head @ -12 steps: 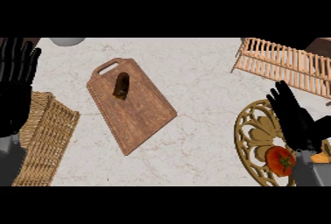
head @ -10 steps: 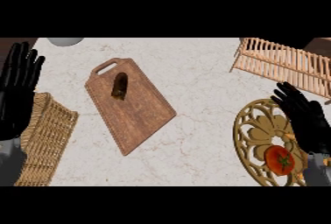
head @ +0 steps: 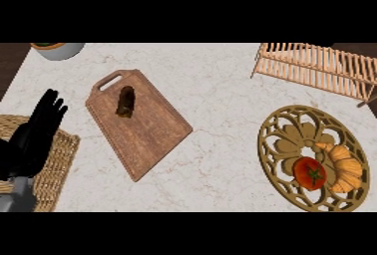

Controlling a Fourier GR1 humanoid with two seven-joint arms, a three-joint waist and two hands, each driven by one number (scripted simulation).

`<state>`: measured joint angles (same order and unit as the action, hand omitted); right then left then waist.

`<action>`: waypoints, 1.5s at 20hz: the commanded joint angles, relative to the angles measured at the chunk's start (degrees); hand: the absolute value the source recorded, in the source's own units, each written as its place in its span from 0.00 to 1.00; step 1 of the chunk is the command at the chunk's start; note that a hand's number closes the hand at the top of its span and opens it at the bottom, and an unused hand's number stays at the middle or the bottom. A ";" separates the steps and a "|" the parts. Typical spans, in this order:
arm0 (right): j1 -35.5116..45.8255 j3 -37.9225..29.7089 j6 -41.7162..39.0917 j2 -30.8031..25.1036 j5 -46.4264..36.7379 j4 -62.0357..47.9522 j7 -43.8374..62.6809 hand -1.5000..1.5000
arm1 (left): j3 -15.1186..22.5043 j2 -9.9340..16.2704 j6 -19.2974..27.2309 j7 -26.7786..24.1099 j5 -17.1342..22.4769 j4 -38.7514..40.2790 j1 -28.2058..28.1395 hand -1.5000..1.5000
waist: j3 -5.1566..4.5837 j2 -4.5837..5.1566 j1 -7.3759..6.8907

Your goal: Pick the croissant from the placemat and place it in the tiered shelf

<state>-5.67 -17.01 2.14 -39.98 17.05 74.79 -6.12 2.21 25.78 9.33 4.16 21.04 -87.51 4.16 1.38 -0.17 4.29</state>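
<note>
The golden croissant (head: pixel 342 167) lies on the right part of a round gilded openwork placemat (head: pixel 283 127), touching a red tomato (head: pixel 310 173) on its left. At the far right corner stands the tiered shelf (head: pixel 316 67), made of light wooden slats. My left hand (head: pixel 33 139) shows at the left edge, open with fingers straight and pointing up, far from the croissant. My right hand does not show.
A wooden cutting board (head: pixel 147 134) with a dark brown food piece (head: pixel 126 101) lies left of centre. A wicker basket (head: pixel 63 164) sits under my left hand. A pale bowl (head: pixel 57 49) stands at the far left corner.
My right hand, which covered the placemat's right side, has left the view, and the croissant now shows. My left hand sits lower in the view, over the basket.
</note>
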 commanded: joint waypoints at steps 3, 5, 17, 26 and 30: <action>-5.75 -4.62 -10.22 -4.12 1.62 -6.54 -11.85 0.00 | 3.00 -2.46 -0.28 7.56 1.45 7.82 -4.76 0.50 | -1.08 0.70 -0.93; -6.94 -5.00 -16.05 -7.39 2.32 -7.29 -13.76 0.00 | 3.81 -3.46 -0.04 7.96 1.33 7.14 -4.89 0.50 | -1.16 0.54 -1.42; -14.30 -2.89 -25.56 -16.32 -0.78 0.30 -9.34 0.00 | 4.51 -4.11 -0.05 10.99 0.01 7.85 -1.78 0.50 | -1.63 0.48 -2.97; -12.42 -0.32 -14.94 -15.81 -3.95 9.15 8.10 0.00 | 6.20 -5.64 0.61 11.76 -2.01 6.70 -1.09 0.50 | -1.63 0.50 -4.52; -11.63 1.91 -12.50 -15.74 -5.60 11.48 15.29 0.00 | 5.32 -5.88 -0.23 10.40 -1.83 8.69 -1.61 0.50 | -1.66 0.75 -4.99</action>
<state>-17.79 -17.24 -13.31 -56.20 13.41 83.70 3.15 6.14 21.83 8.58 12.79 19.04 -86.18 9.85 0.87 -0.80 0.01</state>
